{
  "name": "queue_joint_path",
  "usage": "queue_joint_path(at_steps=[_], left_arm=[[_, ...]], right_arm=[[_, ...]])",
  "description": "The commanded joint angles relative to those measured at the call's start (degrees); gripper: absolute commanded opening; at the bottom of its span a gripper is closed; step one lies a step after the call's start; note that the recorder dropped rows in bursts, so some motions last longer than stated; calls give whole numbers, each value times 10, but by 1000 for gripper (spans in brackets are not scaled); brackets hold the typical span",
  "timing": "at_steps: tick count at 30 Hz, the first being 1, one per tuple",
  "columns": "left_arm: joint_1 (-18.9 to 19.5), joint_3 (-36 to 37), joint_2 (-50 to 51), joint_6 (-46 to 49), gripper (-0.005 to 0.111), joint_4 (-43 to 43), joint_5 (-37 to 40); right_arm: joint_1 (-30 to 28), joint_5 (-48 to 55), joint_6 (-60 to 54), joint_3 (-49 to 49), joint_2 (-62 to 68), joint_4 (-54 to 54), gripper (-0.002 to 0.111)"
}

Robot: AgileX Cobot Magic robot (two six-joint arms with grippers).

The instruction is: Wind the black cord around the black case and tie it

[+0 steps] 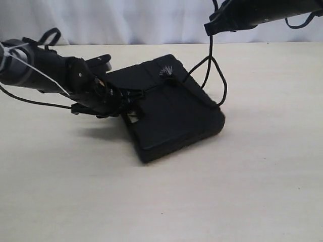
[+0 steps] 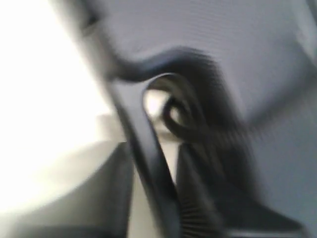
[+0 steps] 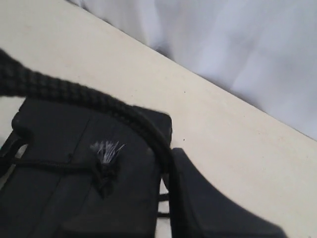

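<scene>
Right now the black cord (image 1: 211,60) is lying across the top of the black case (image 1: 171,116). Its frayed grey tuft (image 1: 166,71) is sitting near the case's far edge. From there the cord is crossing the lid, dropping over the case's right edge, looping back up and rising to the right gripper (image 1: 209,26), which is hanging above the case's far right corner. That gripper is pinching the cord, and the strand is hanging from its tip in two loose curves. In the right wrist view the braided cord (image 3: 74,94) is sweeping close past the lens and running down beside one dark finger (image 3: 208,208). Behind it the tuft (image 3: 106,148) is resting on the case (image 3: 54,198).

The case itself is sitting tilted, with its near corner touching the table (image 1: 252,191) and its left side lifted off the surface. The left gripper (image 1: 103,85) is clamping that left side, one finger outside the handle bar and the other on the handle-opening side. The left wrist view is too blurred to read, showing only dark shapes and a dark curl. A thin white zip tie (image 1: 40,73) is trailing along the left arm, well away from the case. A pale curtain (image 1: 151,20) is hanging beyond the case's far edge.
</scene>
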Motion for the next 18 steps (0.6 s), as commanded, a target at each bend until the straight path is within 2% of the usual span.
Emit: queue_joint_path(at_steps=[1,4,7,14,18], left_arm=[[60,-17,-7,89,0,30,146],[89,-35,-22,108,0,27,181],[109,-42,-42,108,0,18,180],[171,-42,-73,100,0,15,175],[203,-40,-73,100,0,15,187]], right_arm=[[-3,-17,43,0,-7,-9,4],[-7,-27,90,0,-7,-29,4],[-31,-20,112,0,-8,-30,4],[-146,40,141,0,-13,-30,4],[-210,38,147,22,-13,-28,4]])
